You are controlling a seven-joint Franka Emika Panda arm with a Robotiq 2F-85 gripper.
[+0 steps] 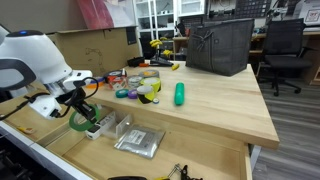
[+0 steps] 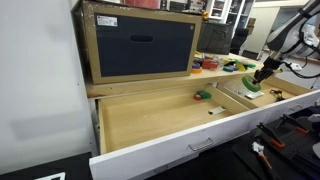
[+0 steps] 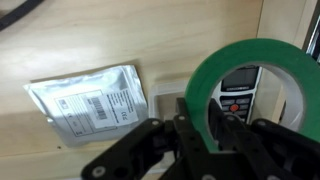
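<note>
- Arm (image 1: pixel 35 62): white links enter from the frame edge in an exterior view, with the forearm angled downward.
- Wrist: bent so that the gripper (image 1: pixel 84 108) points down.
- Fingers (image 3: pixel 183 135): black, closed, clamping the green tape roll (image 3: pixel 198 85) by its band.

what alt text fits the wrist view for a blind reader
The gripper is shut on a green tape roll, held on edge above a wooden drawer. In the drawer lie a silver foil pouch with a barcode label and, seen through the roll, a small device.
</note>
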